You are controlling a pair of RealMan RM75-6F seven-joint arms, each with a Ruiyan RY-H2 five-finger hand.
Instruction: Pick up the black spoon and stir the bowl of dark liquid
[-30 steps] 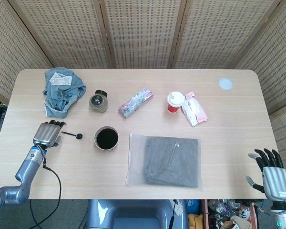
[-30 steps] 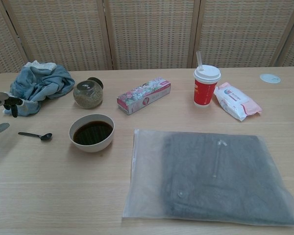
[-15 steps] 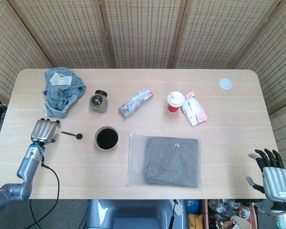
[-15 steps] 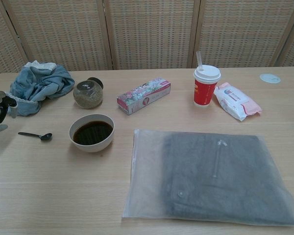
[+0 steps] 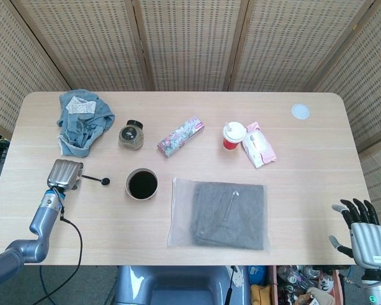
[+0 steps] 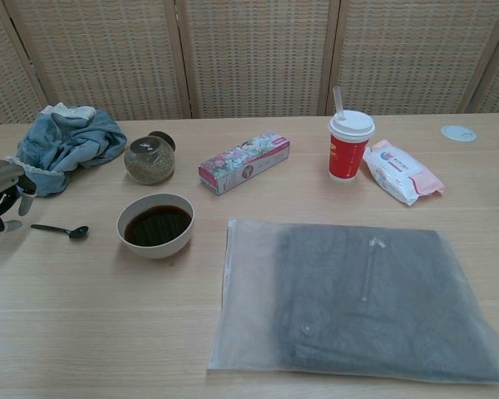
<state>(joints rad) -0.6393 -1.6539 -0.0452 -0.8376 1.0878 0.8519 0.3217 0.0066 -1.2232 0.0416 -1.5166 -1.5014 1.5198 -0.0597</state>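
Head view: looks almost straight down from high above, taking in the whole bench (image 5: 305, 152), the screen behind it, and the floor at the near edge.
Chest view: sits low at the near edge, looks down at a slant across the bench (image 6: 83, 332) toward the screen, much closer in.
Shared: bowl (image 5: 141, 184) (image 6: 156, 224), spoon (image 5: 96, 180) (image 6: 60, 229), red cup (image 5: 232, 135) (image 6: 348, 145), bagged grey cloth (image 5: 220, 214) (image 6: 362, 291), left hand (image 5: 64, 174) (image 6: 2, 194).
Head view only: right hand (image 5: 363, 235), at the bench's near right corner.

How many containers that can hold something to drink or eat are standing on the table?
3: the bowl of dark liquid front left, a glass jar behind it, and a red paper cup right of centre.
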